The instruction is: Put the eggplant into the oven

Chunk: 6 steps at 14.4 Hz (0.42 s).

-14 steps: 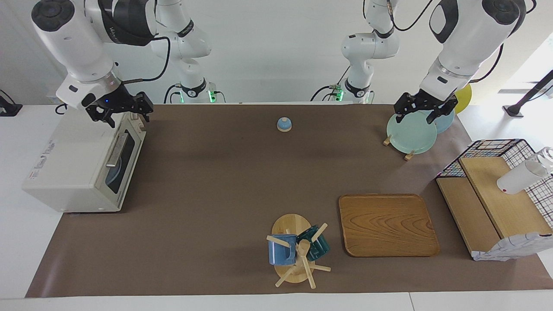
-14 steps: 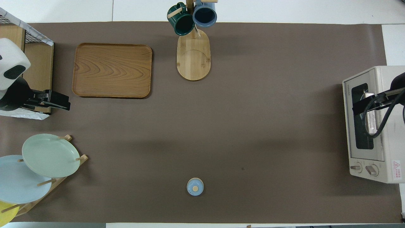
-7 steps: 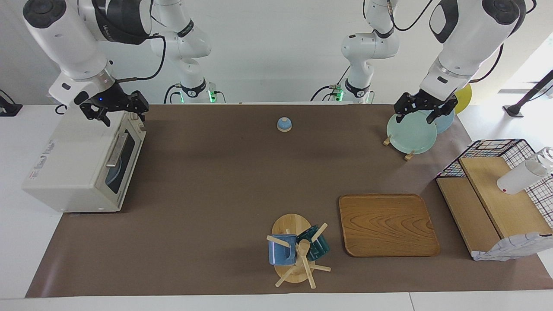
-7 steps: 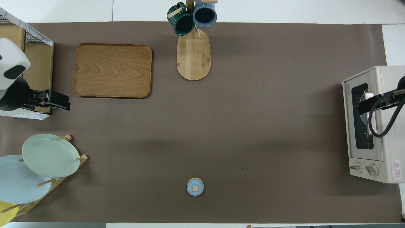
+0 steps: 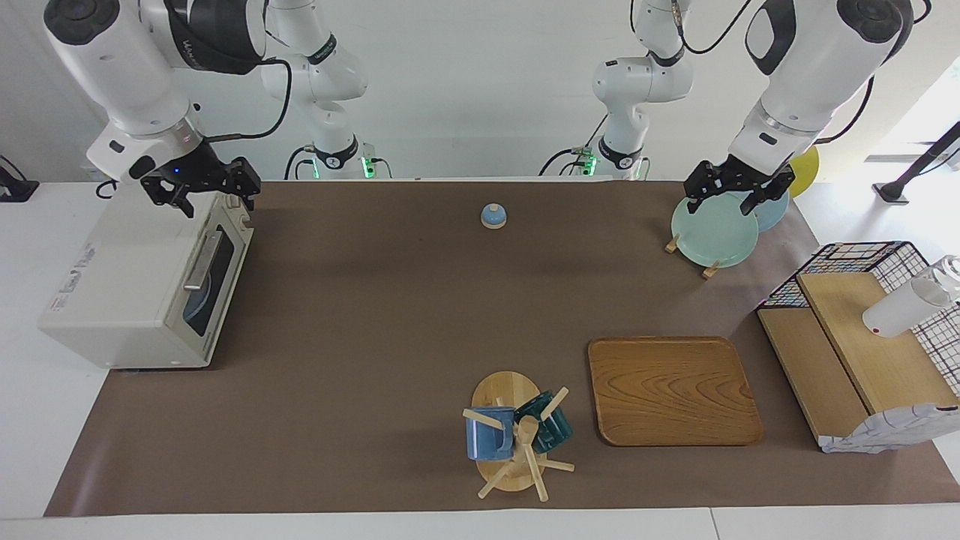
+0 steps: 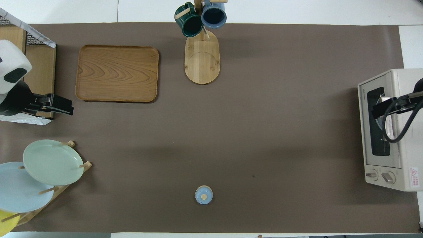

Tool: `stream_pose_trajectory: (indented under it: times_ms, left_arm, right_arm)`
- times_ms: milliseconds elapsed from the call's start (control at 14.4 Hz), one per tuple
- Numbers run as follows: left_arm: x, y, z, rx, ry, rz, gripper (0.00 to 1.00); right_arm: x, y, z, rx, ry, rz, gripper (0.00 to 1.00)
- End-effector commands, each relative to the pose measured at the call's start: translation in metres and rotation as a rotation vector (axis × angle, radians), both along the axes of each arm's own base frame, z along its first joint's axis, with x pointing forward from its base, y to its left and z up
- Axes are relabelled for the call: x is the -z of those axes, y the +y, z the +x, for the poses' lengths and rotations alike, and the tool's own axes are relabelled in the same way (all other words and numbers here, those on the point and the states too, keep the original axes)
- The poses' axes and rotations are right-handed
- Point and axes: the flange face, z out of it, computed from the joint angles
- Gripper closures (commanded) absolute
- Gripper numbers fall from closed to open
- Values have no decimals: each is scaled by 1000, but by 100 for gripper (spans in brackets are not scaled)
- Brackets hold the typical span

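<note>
Right gripper hangs over the oven, above its top edge at the end nearer the robots, jaws apart, nothing in them. Oven door shut, handle below the gripper. Eggplant not visible; a dim bluish round shape shows through the glass, can't tell what. Left gripper waits over the mat near the green plate, jaws spread, empty.

A cream-white oven with a dark glass door sits under the black right claw. Near the black left claw stands a mint-green plate, with a pale blue plate and a yellow plate beside it. The tabletop carries a plain brown mat; the tray near the left claw shows wavy wood grain.
</note>
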Motion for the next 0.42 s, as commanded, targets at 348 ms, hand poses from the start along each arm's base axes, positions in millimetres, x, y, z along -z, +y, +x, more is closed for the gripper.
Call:
stream_pose_trajectory:
  times_ms: [348]
  left_arm:
    - [-1, 3, 0, 13, -1, 15, 0]
  right_arm:
    - [-5, 4, -2, 22, -7, 23, 0]
